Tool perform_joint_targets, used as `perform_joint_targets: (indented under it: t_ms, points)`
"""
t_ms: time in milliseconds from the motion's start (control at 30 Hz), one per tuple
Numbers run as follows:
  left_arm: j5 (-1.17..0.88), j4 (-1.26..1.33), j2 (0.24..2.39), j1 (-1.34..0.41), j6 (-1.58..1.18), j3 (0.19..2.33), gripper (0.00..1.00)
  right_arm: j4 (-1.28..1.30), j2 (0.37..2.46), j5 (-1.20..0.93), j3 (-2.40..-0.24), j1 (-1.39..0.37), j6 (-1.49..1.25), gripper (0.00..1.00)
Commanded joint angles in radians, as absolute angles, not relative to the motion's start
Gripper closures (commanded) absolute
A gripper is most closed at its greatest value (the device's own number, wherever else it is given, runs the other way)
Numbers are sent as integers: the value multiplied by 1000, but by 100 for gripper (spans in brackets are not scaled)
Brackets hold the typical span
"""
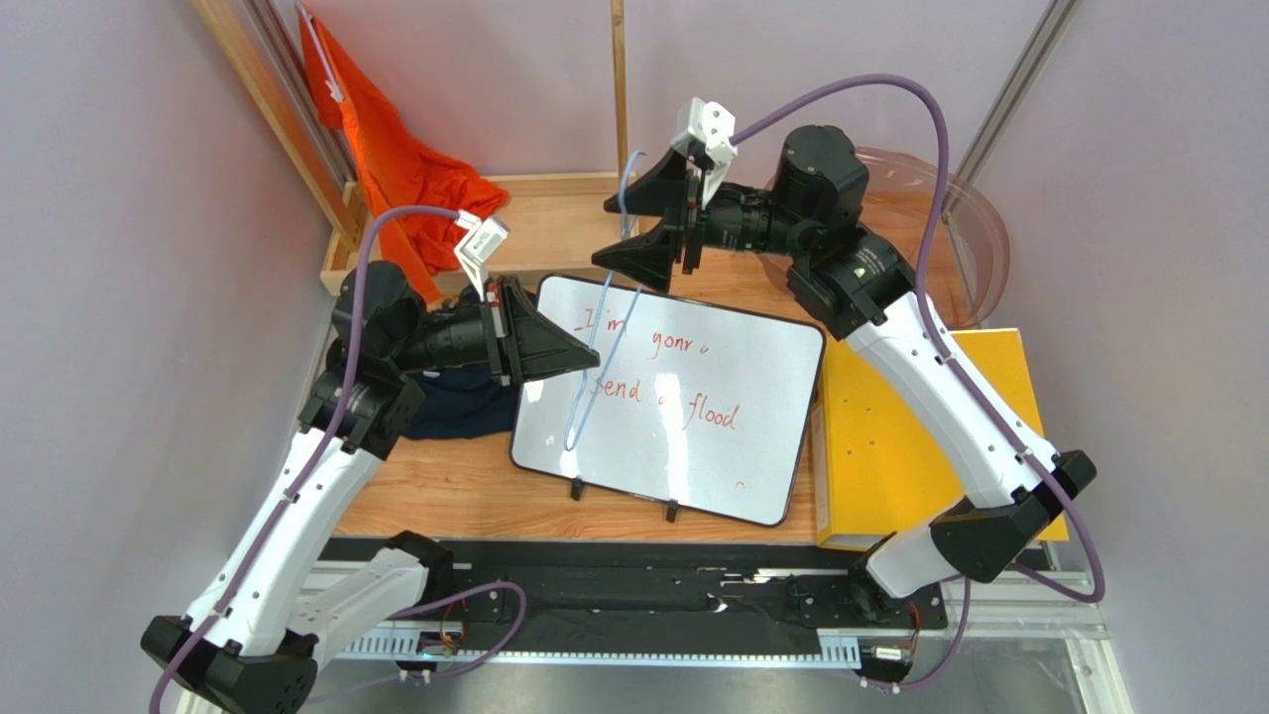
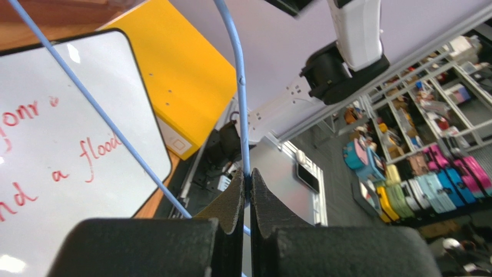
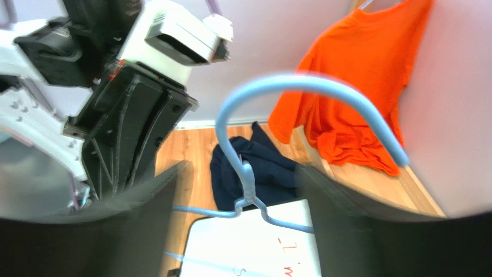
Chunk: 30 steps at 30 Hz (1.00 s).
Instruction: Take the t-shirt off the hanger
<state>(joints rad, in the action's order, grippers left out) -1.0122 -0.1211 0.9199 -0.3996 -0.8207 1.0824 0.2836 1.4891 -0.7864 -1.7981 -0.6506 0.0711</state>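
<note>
A bare light-blue wire hanger is held in the air above the whiteboard. My left gripper is shut on its wire, and the left wrist view shows the wire pinched between the jaws of that gripper. My right gripper is open around the hanger's hook, whose twisted neck shows between the spread fingers without touching them. A navy t-shirt lies crumpled on the table under my left wrist, off the hanger; it also shows in the right wrist view.
An orange t-shirt hangs from the wooden rack at the back left, its hem on the shelf. A whiteboard with red writing lies mid-table. A yellow box sits to the right, and a clear plastic tub at the back right.
</note>
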Motion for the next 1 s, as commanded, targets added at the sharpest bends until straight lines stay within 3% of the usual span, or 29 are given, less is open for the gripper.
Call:
perform_joint_targets:
  t_ms: [0, 167, 333, 600, 967]
  points:
    - [-833, -291, 913, -402, -713, 1215, 100, 238, 1468, -605, -1766, -646, -26, 0]
    - [-691, -374, 988, -391, -686, 1319, 100, 360, 1448, -263, -1792, -646, -173, 0]
    - [-716, -304, 1080, -278, -751, 1374, 100, 541, 1381, 110, -1783, -592, -316, 0]
    - [-844, -141, 1160, -249, -857, 1365, 100, 503, 1261, 14, -1654, -457, -399, 0]
    - [-505, -212, 1170, -171, -931, 1482, 100, 564, 1158, -94, -1572, -454, -434, 0]
